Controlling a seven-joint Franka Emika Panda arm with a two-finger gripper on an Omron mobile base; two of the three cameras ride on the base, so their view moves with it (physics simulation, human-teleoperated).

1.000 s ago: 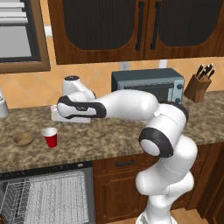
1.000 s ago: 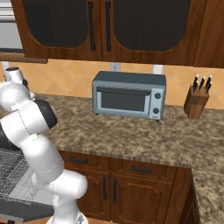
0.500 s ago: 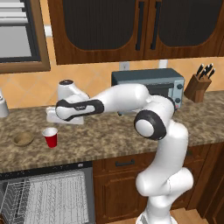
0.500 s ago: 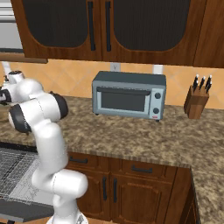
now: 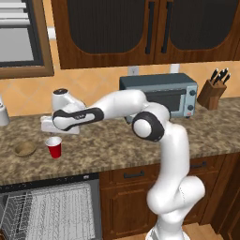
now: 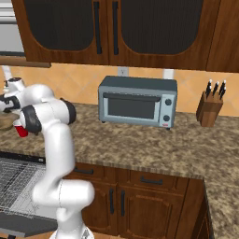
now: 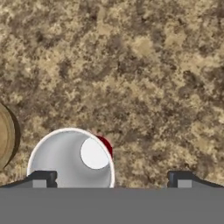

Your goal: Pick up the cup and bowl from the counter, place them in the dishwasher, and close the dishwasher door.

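The red cup (image 5: pixel 55 147) stood upright on the granite table (image 5: pixel 112 145), and the hand view looked straight down into its white inside (image 7: pixel 72 159), with just a sliver of red wall showing past the rim. The wooden bowl (image 5: pixel 24 149) sat just beside it, apart from it; in the hand view it was cut off by the left edge (image 7: pixel 5 135), so only an arc of it could be made out. Over both hung the gripper (image 5: pixel 58 125), fingers (image 7: pixel 42 179) spread wide, nothing between them; the cup sat close by one tip rather than centred in the gap, and the fingers touched nothing. From the right base view the arm covered part of the cup, leaving most of its red body in view, and the bowl was a tan edge (image 6: pixel 6 120) at the frame's border. Below the table, the dishwasher (image 5: pixel 47 211) stood open, wire racks showing, its door (image 6: pixel 28 223) down and cut off by the frame. Further along stood the toaster oven (image 5: pixel 161 96) and knife block (image 5: pixel 212 91).
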